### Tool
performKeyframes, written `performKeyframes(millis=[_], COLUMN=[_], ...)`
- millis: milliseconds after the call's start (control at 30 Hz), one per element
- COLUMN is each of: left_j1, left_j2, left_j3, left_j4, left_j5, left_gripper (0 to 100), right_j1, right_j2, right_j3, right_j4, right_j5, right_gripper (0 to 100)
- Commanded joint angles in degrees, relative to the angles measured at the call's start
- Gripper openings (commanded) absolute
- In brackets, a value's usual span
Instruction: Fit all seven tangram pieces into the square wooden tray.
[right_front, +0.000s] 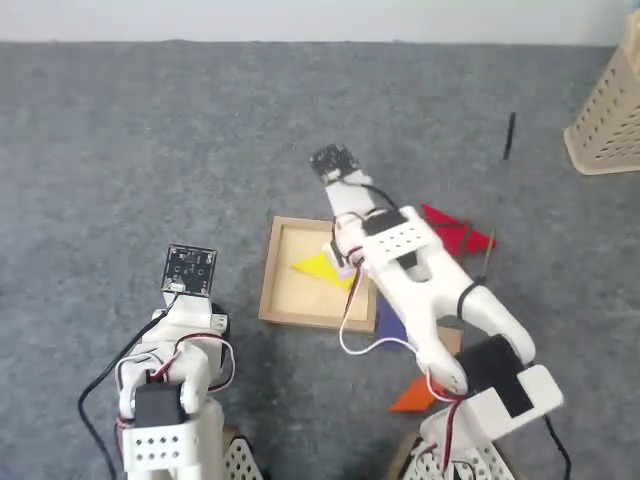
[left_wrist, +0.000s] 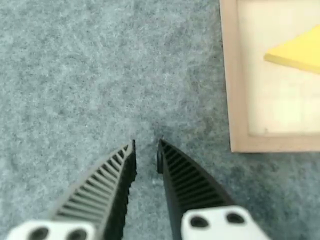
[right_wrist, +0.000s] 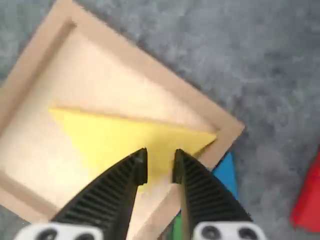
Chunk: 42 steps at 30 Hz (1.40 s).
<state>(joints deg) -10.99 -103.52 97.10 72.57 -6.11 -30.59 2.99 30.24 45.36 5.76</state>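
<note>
The square wooden tray (right_front: 268, 285) lies mid-table with a yellow triangle (right_front: 318, 265) inside it. In the right wrist view the yellow triangle (right_wrist: 115, 135) has one corner up on the tray rim (right_wrist: 227, 127). My right gripper (right_wrist: 160, 161) hangs just over the triangle's near edge, its fingers almost together and holding nothing. A red piece, a dark blue piece (right_front: 392, 325) and an orange piece (right_front: 415, 397) lie on the carpet beside the tray, partly under the right arm. My left gripper (left_wrist: 146, 147) is slightly open over bare carpet, just off the tray's corner (left_wrist: 234, 142).
Grey carpet covers the table. A perforated cream basket (right_front: 610, 110) stands at the far right edge, and a thin black stick (right_front: 509, 135) lies near it. Blue (right_wrist: 226, 170), green (right_wrist: 176, 227) and red (right_wrist: 307, 200) pieces sit just outside the tray rim.
</note>
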Motion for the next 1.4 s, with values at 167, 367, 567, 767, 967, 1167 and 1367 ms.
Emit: performKeyframes(millis=[167, 367, 567, 767, 967, 1167, 1367], left_j1=[0.18, 0.18, 0.18, 0.18, 0.18, 0.18, 0.18], left_j2=[-1.23, -1.23, -1.23, -1.23, -1.23, -1.23, -1.23], left_j3=[-0.48, -0.48, -0.48, -0.48, -0.48, -0.48, -0.48], left_j4=[0.00, 0.00, 0.00, 0.00, 0.00, 0.00, 0.00], left_j5=[0.44, 0.44, 0.44, 0.44, 0.44, 0.44, 0.44], left_gripper=[7, 7, 7, 7, 7, 7, 7], right_j1=[-0.57, -0.57, -0.48, 2.07, 6.81, 17.27, 21.58], right_j2=[2.95, 10.68, 17.10, 14.20, -1.45, -9.54, -3.47], right_j3=[-3.43, -10.46, -18.81, -20.84, -24.18, -24.00, -24.18], right_j4=[-2.15, -1.89, -1.54, 4.35, 25.27, 31.25, 32.13], right_j5=[1.93, 1.67, 1.58, 1.67, 2.02, 4.92, 23.38], right_gripper=[1.6, 1.7, 2.0, 2.1, 2.1, 2.2, 18.3])
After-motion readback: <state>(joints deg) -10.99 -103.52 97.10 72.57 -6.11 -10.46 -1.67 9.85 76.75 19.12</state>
